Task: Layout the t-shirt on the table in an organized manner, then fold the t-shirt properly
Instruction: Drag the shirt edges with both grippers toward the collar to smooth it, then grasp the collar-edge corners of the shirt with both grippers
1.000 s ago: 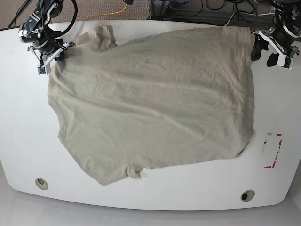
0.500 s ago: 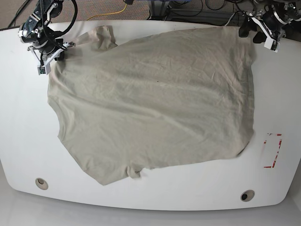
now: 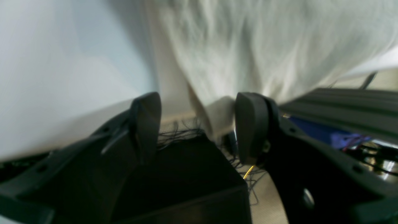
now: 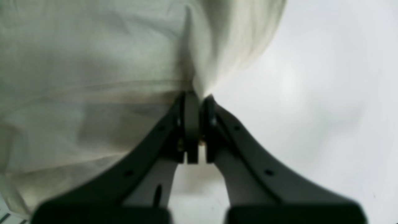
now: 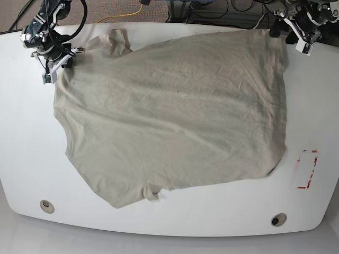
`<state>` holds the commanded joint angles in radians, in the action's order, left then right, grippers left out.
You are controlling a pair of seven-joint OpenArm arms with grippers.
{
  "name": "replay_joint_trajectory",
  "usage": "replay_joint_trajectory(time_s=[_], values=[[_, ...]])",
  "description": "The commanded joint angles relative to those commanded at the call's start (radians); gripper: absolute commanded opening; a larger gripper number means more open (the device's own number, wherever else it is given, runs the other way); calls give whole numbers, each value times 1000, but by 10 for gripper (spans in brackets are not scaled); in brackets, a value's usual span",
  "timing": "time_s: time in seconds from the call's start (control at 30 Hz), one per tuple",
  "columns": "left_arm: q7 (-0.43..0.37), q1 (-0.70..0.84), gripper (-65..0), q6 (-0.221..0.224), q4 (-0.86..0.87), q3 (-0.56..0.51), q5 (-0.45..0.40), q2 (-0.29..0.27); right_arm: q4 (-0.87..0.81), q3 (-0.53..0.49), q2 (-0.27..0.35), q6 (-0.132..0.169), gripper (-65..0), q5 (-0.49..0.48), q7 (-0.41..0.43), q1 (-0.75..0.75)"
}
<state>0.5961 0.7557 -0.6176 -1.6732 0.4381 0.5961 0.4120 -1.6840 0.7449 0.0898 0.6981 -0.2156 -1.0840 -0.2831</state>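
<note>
The beige t-shirt (image 5: 175,116) lies spread and wrinkled over most of the white table (image 5: 26,137), with a sleeve at the far left and another at the near edge. At the far left, my right gripper (image 5: 57,67) holds the shirt's edge. The right wrist view shows this gripper (image 4: 196,96) shut on a pinch of the fabric (image 4: 93,62). My left gripper (image 5: 283,34) sits at the shirt's far right corner, over the table's back edge. In the left wrist view it (image 3: 196,124) is open, and the shirt's corner (image 3: 217,115) hangs between its fingers.
A red tape rectangle (image 5: 307,169) marks the table at the right. Two grommet holes (image 5: 46,206) (image 5: 278,219) sit near the front edge. Cables (image 5: 212,8) and a metal frame rail (image 3: 342,102) lie behind the back edge.
My left gripper has moved from beside the shirt's right edge up and back to its far right corner. The right gripper and the shirt have stayed put.
</note>
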Motion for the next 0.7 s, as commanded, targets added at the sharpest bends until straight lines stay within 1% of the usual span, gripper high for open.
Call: replay_joint_trajectory(time_s=[0.13, 0.37, 0.57, 0.63, 0.7], values=[[0, -11, -292, 0, 9, -32, 0, 0, 0, 0, -3, 0, -642, 0, 0, 0], [2, -28, -296, -2, 11, -120, -2, 0, 0, 0, -5, 0, -642, 0, -2, 6], [2, -23, -306, -2, 11, -144, -5, 0, -2, 0, -5, 0, -642, 0, -3, 14], [3, -20, -361, -2, 11, -144, -5, 0, -2, 0, -5, 0, -642, 0, -5, 15], [3, -20, -456, -2, 11, -144, -5, 0, -2, 0, -5, 0, -642, 0, -5, 18]])
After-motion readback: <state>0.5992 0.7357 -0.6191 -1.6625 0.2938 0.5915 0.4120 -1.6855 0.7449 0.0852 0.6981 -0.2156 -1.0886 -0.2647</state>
